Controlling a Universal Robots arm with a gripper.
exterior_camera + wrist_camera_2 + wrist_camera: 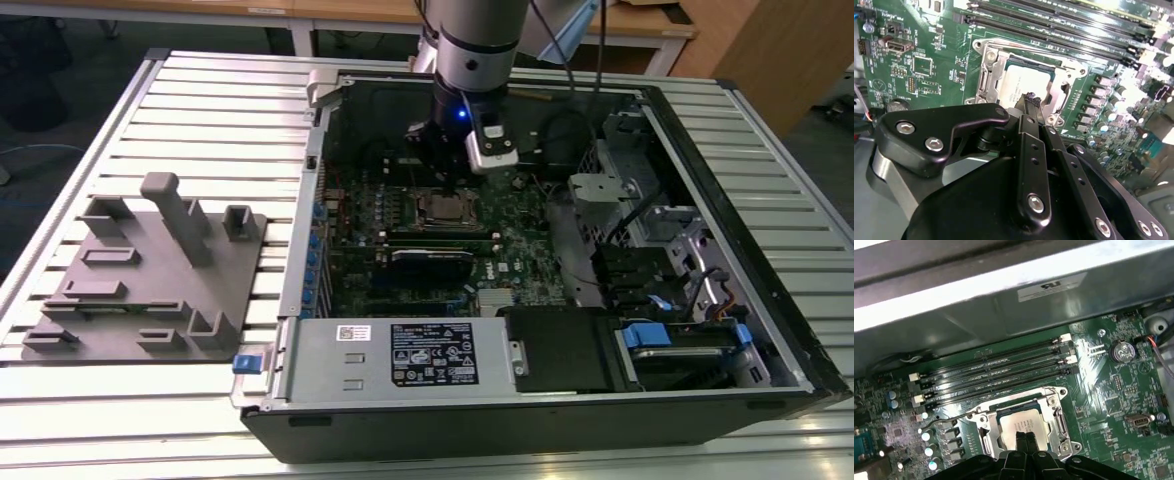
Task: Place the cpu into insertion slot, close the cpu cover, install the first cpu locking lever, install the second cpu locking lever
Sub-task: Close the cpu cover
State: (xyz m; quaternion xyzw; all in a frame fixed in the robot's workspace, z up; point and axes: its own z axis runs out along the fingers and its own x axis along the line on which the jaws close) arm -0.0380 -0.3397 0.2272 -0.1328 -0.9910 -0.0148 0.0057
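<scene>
The cpu [1021, 426] lies flat in the insertion slot [446, 208], its silvery top showing through the window of the cpu cover [1060, 415]. The cover is down over the chip in both wrist views, cpu [1019, 84] and cover [988, 70]. My gripper [1025, 436] hangs just above the chip with its two black fingers pressed together and nothing between them; its tips [1030, 98] hover over the chip's near edge. A thin wire lever [951, 417] runs out along one side of the socket. In the exterior view the gripper [434, 160] sits above the board, over the socket.
The green motherboard [514, 235] lies inside an open computer case [534, 400] on a slatted metal table. Long black memory slots [994, 375] run beside the socket. A grey fixture plate [147, 280] with blocks stands on the exterior view's left. Cables and drive bays fill the case's right side.
</scene>
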